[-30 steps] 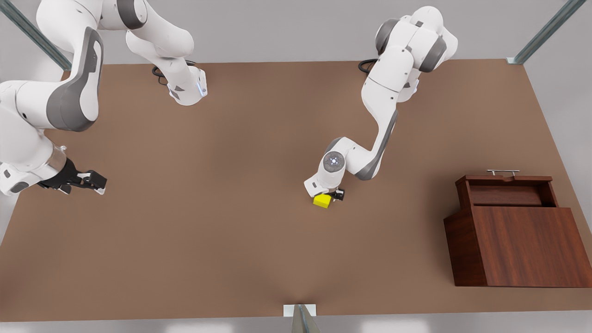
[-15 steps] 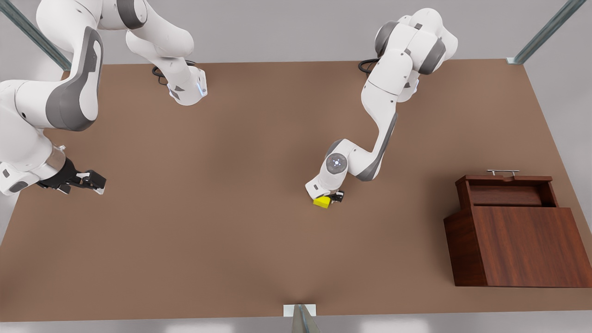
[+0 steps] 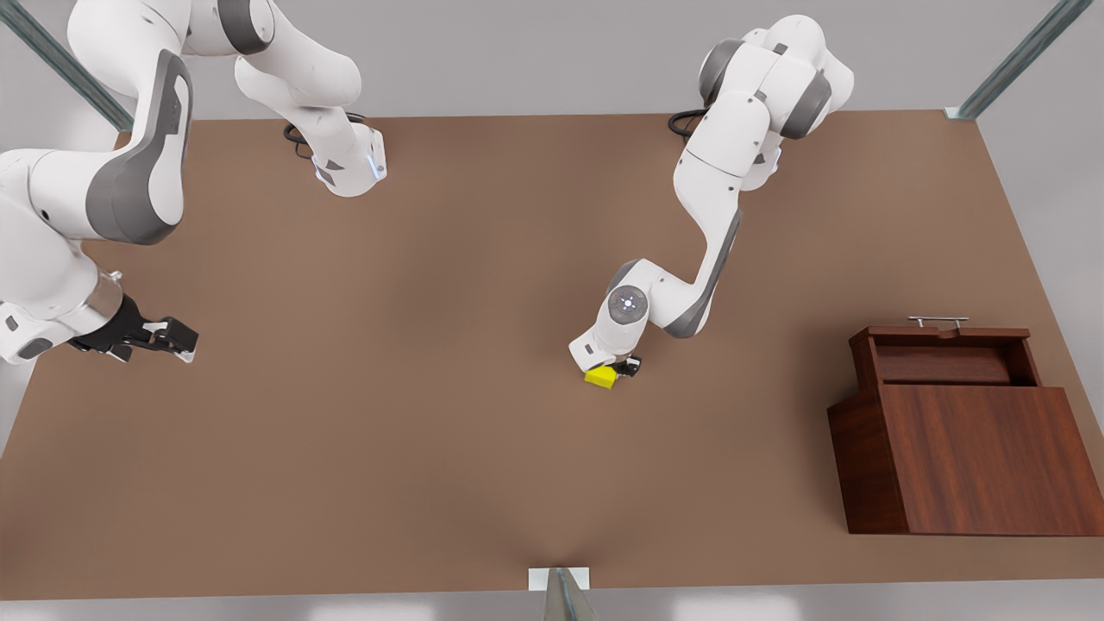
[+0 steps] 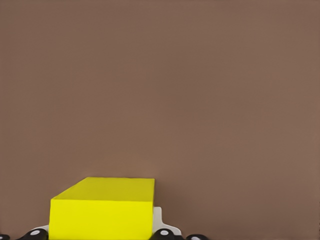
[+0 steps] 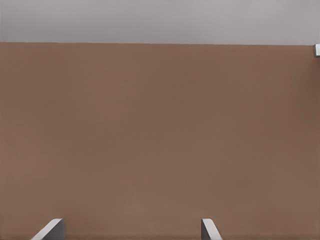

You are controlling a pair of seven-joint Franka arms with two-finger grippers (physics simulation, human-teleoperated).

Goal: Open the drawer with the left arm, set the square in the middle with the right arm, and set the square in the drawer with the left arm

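Barely lowered since 0.5 s back, left gripper (image 3: 623, 371) at table centre, clamped on the square (image 3: 601, 377); best lifted straight, then carried toward 3 o'clock to the open drawer (image 3: 942, 363); right gripper (image 3: 168, 338) parked spread at 9 o'clock.

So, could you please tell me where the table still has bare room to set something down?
The widest bare stretch of table lies between the right pincer and the yellow cube. Another lies between cube and wooden box. It is crowded at the left pincer over the cube.
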